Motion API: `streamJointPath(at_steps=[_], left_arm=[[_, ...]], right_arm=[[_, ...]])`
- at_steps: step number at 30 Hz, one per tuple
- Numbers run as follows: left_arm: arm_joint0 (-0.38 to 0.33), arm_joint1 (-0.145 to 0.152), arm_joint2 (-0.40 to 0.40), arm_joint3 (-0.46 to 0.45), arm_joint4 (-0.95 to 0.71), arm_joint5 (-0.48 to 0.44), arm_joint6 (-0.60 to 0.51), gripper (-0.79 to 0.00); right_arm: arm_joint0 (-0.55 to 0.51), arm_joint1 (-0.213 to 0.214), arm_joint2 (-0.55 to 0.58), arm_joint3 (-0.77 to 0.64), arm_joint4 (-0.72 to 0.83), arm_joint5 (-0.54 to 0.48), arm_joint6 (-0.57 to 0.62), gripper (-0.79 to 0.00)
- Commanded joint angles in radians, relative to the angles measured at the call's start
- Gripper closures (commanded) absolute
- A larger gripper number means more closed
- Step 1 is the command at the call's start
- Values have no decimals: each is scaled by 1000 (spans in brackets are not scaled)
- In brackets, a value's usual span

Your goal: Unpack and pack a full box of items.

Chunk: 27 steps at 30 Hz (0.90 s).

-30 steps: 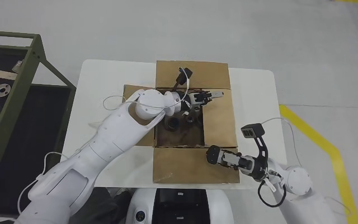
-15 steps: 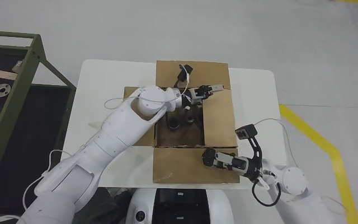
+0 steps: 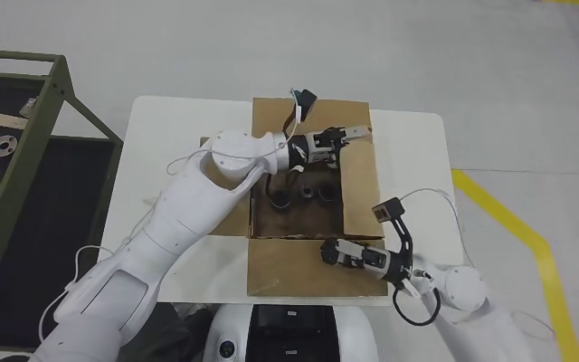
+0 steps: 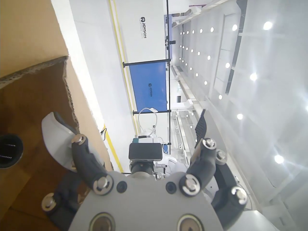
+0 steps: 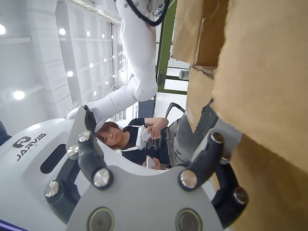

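Note:
An open cardboard box point(image 3: 271, 262) stands on the white table point(image 3: 163, 181), with dark round items point(image 3: 280, 199) inside it; one of these items point(image 4: 9, 150) shows in the left wrist view. My left gripper point(image 3: 348, 136) point(image 4: 130, 121) is open at the far end of the box's right flap point(image 3: 362, 181), one finger point(image 4: 55, 128) against the flap's brown face point(image 4: 36, 97). My right gripper point(image 3: 330, 252) point(image 5: 144, 114) is open at the near flap. One of its fingers point(image 5: 204, 121) touches that flap's edge point(image 5: 252, 73).
A green-framed cart point(image 3: 36, 118) stands left of the table. A yellow floor line point(image 3: 516, 226) runs at the right. The far flap point(image 3: 312, 113) lies flat toward the table's back edge.
My left gripper has moved right and toward the back along the right flap, which now looks narrower from above, so the opening is wider. My right gripper has slid left along the near flap.

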Motion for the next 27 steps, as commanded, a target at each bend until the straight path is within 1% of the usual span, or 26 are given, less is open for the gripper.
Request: streamJointPath(at_steps=[1, 6, 9, 11, 15, 18, 21, 27], left_arm=[[-2, -2, 1, -14, 1, 12, -8, -785], [-5, -6, -7, -25, -16, 20, -29, -785], [2, -5, -21, -24, -19, 17, -43, -785], [12, -1, -41, -29, -20, 14, -52, -785], [37, 12, -94, -60, -11, 9, -71, -785], [62, 25, -145, -98, -6, 14, -88, -785], [92, 39, -197, -137, -1, 22, -108, -785], [153, 64, -301, -198, -4, 35, -168, -785]], right_arm=[[-6, -1, 3, -6, -19, -7, -42, -785], [-65, 2, 56, -41, -44, -92, -135, -785], [-117, 5, 100, -65, -39, -172, -165, -785], [-152, 7, 130, -79, -37, -218, -180, -785], [-207, 11, 189, -101, -21, -274, -206, -785], [-233, 12, 234, -111, -27, -281, -237, -785], [-242, 13, 270, -121, -52, -253, -280, -785], [-241, 11, 304, -101, -43, -236, -326, -785]])
